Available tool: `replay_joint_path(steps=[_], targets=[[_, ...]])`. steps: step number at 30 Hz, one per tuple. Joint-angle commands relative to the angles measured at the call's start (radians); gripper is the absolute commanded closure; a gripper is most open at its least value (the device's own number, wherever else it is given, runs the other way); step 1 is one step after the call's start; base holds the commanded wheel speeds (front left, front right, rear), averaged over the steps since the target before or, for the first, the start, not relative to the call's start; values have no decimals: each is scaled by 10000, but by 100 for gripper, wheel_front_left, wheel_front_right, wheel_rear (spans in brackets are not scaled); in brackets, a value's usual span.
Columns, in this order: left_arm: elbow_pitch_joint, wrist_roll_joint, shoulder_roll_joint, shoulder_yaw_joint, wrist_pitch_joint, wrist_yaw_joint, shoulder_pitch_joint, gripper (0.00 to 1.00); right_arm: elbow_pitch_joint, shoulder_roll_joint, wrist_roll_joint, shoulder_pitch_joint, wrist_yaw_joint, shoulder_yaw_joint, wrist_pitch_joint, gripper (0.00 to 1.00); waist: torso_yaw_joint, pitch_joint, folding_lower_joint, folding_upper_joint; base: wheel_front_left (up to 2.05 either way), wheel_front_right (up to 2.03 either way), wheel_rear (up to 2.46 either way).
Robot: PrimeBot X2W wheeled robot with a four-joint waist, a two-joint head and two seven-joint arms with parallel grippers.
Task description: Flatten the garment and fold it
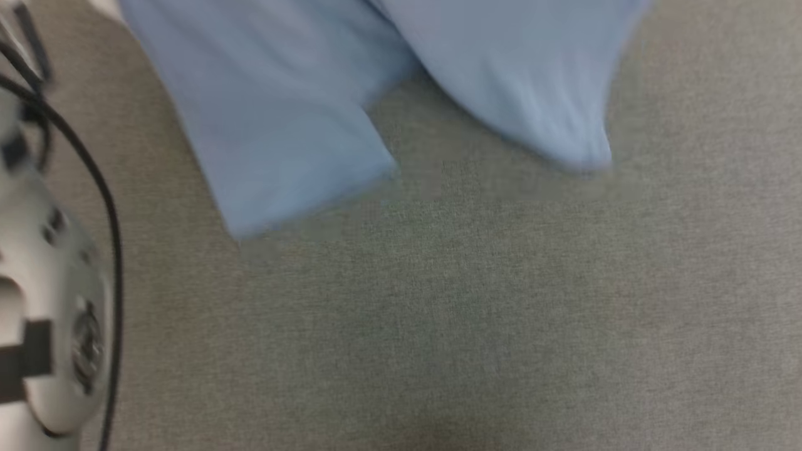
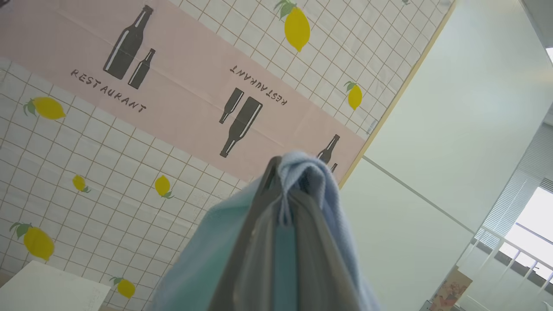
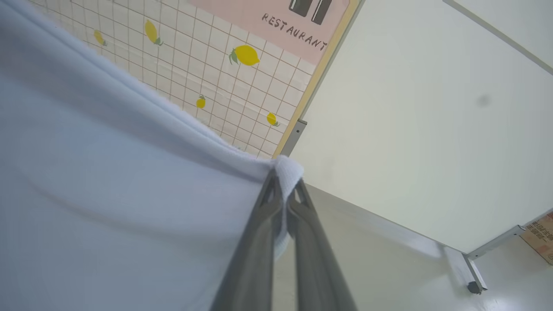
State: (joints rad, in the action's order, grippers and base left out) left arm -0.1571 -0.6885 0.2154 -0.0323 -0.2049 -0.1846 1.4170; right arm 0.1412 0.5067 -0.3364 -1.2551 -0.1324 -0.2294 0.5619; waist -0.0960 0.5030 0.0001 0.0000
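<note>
Head view, left edge: a pale arm housing [image 1: 56, 313] is showing, blurred, with a black cable [image 1: 94, 181] looping down beside it.

Right of that, the garment [image 1: 282, 113] is coming down from the top edge as two light blue lobes. The left lobe is ending in a straight hem; the right lobe is tapering to a gathered tip. The whole cloth is smeared with blur. A grey fabric surface [image 1: 470, 313] is lying below it, and I cannot tell whether the cloth is touching it.

Left wrist view: a tiled wall covering [image 2: 108, 181] with lemons is crossing the left side, and a pink band [image 2: 181, 86] printed with bottles and "RESTAURANT" is running across it. At centre the left gripper [image 2: 287, 181] is pinching a bunched fold of the garment [image 2: 203, 259], with both fingers pressed together on the cloth. The knit is draping over the tips and falling away to the lower left. A white wall [image 2: 453, 108] is rising to the right, with a bright window [image 2: 531, 224] beyond it.

Right wrist view: the garment [image 3: 108, 194] is spreading as a wide taut sheet over the left half. Its edge is running up to the right gripper [image 3: 285, 181], where the fingers are clamping a small white-looking tuft of the cloth. The lemon tiles are showing above, and the white wall is filling the right side.
</note>
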Motion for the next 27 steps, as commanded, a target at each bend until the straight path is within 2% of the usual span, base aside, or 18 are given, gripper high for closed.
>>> replay_joint_path(steps=[1,4,9,14,18,23,27], targets=[[-170,233,90,-108,400,-30,637,100,273,-170,339,-514,17,115,-250,100,-279,818,-1,0,0,0,0],[-478,431,210,-244,1261,156,1570,100,796,-544,950,-1362,17,422,-768,100,-339,991,-1,0,0,0,0],[-912,393,311,-455,2451,731,2572,100,1416,-1137,1962,-2464,17,968,-1894,100,-338,1104,-1,0,0,0,0],[-1460,247,421,-498,2990,1331,2677,100,1845,-1470,2377,-2558,17,1139,-2898,100,-209,1045,-1,0,0,0,0],[-2229,301,666,-359,2868,1677,1637,100,2403,-1553,2249,-1770,17,882,-3113,100,-45,817,-1,0,0,0,0],[-3140,884,1193,293,2407,2061,-716,100,2890,-1451,1499,-103,17,8,-3268,100,141,339,-1,0,0,0,0],[-3434,1216,1500,823,1865,2275,-2858,100,2881,-1113,612,1396,17,-709,-3270,100,316,-228,-1,0,0,0,0]])
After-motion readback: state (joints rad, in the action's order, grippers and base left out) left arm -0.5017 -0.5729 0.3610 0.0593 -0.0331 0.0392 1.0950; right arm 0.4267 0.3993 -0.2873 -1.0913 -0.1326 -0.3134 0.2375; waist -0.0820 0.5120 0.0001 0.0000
